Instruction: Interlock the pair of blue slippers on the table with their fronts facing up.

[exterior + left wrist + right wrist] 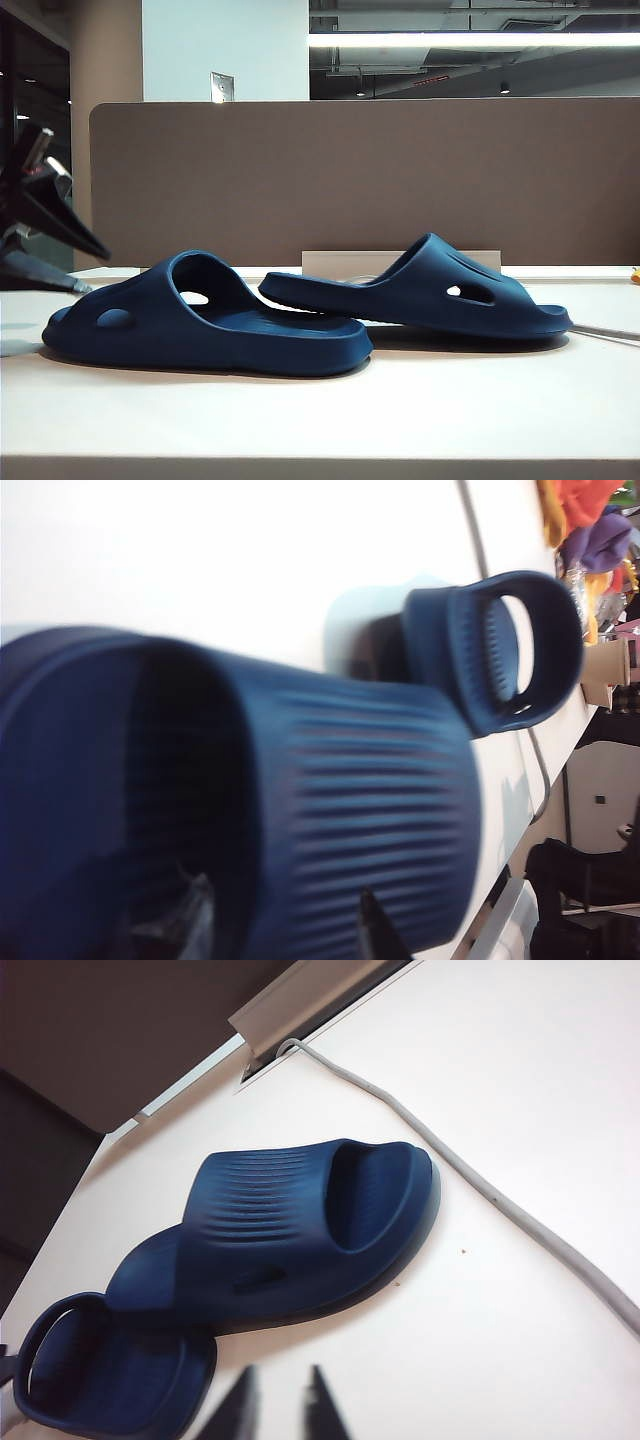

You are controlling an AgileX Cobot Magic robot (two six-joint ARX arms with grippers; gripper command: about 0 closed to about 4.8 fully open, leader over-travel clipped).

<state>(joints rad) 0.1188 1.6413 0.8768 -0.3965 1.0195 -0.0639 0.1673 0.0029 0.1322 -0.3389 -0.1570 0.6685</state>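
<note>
Two blue slippers lie soles down on the white table (480,410), toes pointing opposite ways. The near slipper (200,335) is front left. The far slipper (430,290) lies behind it to the right, with its heel over the near one's heel. My left gripper (285,925) is partly open, its fingers close to the near slipper's ribbed strap (340,800), and the far slipper (480,650) lies beyond. The left arm (40,215) shows at the exterior view's left edge, apart from the slipper. My right gripper (280,1385) hangs over bare table beside both slippers (290,1230), slightly open and holding nothing.
A brown-grey partition (350,170) stands behind the table. A grey cable (480,1190) runs across the table past the far slipper from a slot cover (300,1000) at the back edge. Coloured clutter (590,520) lies beyond the table's end.
</note>
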